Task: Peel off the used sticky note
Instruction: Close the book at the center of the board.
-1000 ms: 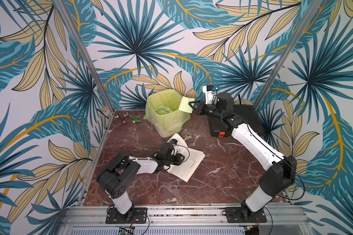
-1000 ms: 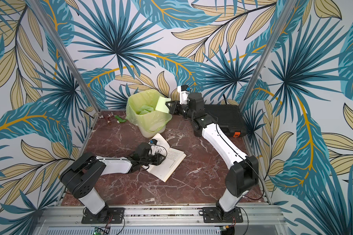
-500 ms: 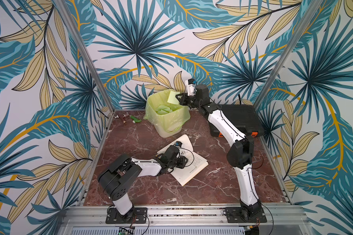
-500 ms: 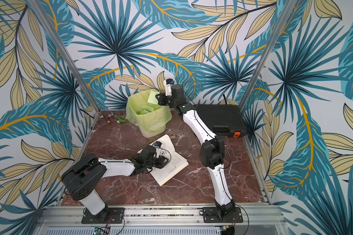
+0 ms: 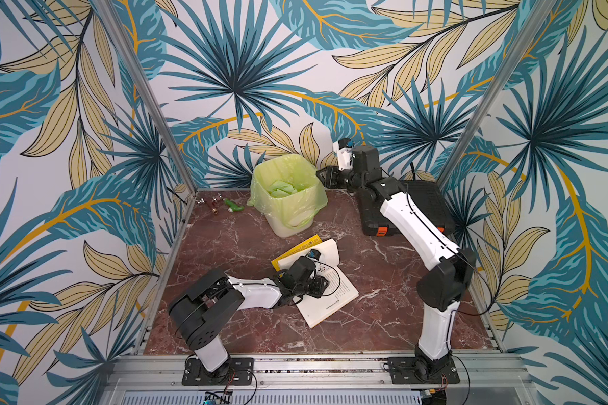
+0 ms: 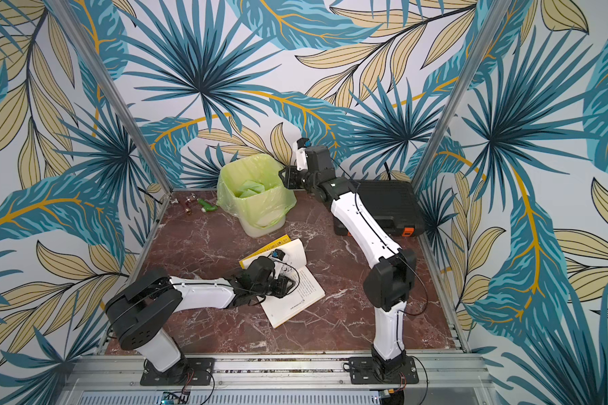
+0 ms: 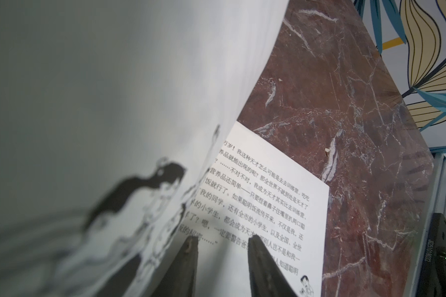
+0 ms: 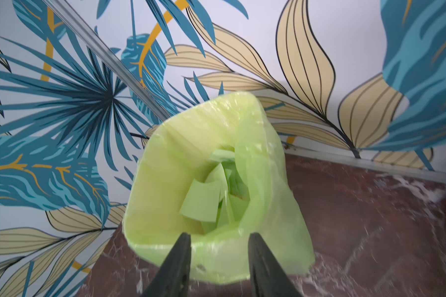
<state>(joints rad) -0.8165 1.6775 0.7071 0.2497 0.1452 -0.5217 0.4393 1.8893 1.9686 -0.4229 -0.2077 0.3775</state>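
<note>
Right gripper hangs at the rim of the bin, jaws partly apart, nothing between them. Green note lies loose inside the bin, on top of other green slips. Left gripper is down on the open book on the table, jaws partly apart, tips on the printed page, gripping nothing. A curled page stands just beside them.

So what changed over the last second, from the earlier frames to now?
The right gripper carried the sticky note over the bin, opened and dropped it in, likely the top sheet there; its jaws stand empty. The left gripper stayed on the open book.
</note>
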